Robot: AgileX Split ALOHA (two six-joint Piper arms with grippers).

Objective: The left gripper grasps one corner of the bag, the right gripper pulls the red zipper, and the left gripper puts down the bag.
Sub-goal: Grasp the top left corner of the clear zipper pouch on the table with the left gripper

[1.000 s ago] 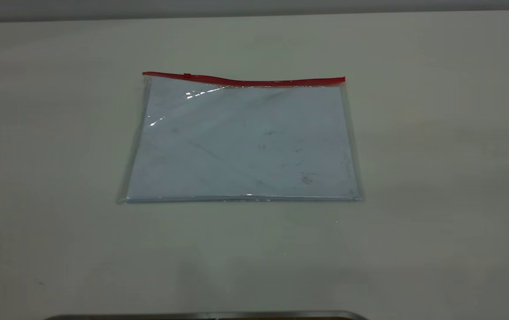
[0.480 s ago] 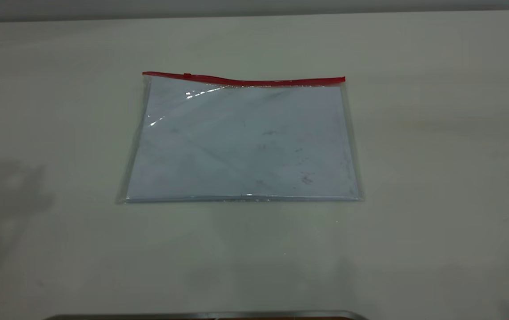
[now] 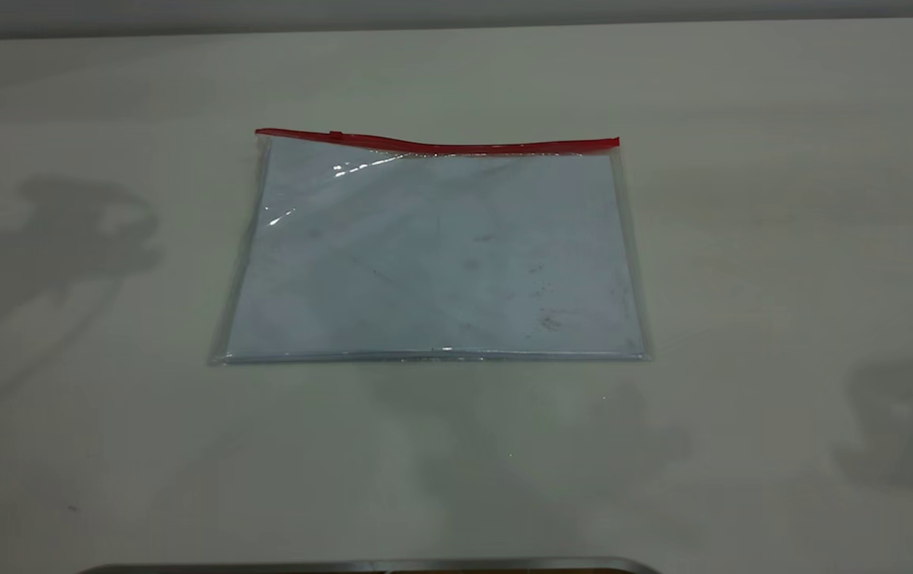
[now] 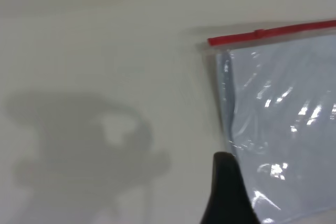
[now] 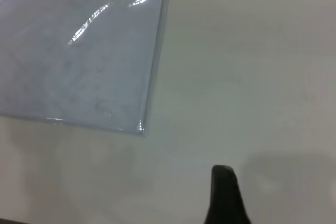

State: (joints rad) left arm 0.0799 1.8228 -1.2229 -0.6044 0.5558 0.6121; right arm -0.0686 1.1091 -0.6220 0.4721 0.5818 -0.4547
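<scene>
Bag (image 3: 432, 251), a flat see-through plastic pouch with pale blue-white smudged sheets inside, lies flat in the middle of the pale table (image 3: 783, 239). Nothing is touching it.

On the left side of the table there is a dark shadow (image 3: 65, 239), well apart from the pouch. The left gripper (image 4: 227, 192) shows only in its own wrist view, as one black pointed finger tip hanging above the table just beside the short edge of the pouch. I cannot tell if its jaws are spread or pressed together.

Along the far long edge of the pouch runs the thin bright red zipper (image 3: 440, 145). Its small red slider tab (image 3: 336, 135) sits near the left end. The clear corner of the bag (image 3: 261, 135) at that end lies on the table. Shiny spots of light sit on the plastic near that corner.

On the right side of the table there is another soft shadow (image 3: 903, 422). The right gripper (image 5: 226, 195) shows in its own wrist view as one black blunt tip above bare table, apart from a corner of the pouch without red. I cannot tell how its jaws stand either
</scene>
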